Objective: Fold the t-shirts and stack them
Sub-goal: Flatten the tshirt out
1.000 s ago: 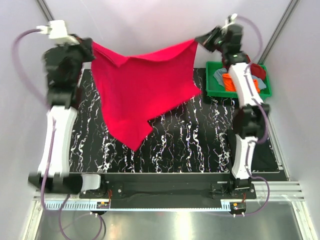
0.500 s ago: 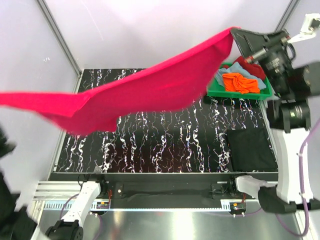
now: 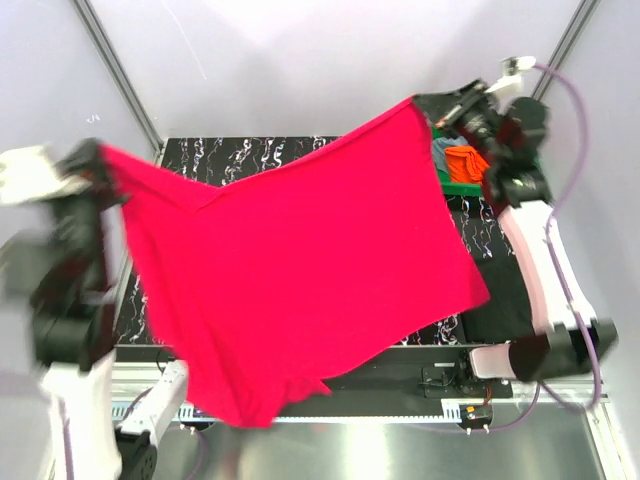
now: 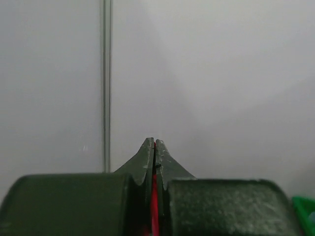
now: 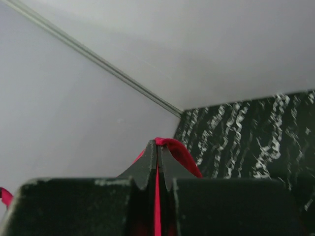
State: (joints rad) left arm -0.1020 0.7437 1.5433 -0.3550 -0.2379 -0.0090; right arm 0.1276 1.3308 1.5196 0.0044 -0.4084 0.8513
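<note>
The pinkish-red t-shirt (image 3: 300, 280) hangs spread in the air over the table (image 3: 225, 150). Its top edge runs from mid-left up to the upper right, and the body droops toward the lower centre. The left pincer (image 4: 154, 143) is pressed closed on a sliver of red cloth. The right pincer (image 5: 157, 143) is likewise clamped on the shirt's edge — just beside the orange t-shirt (image 3: 466, 160) at upper right.
</note>
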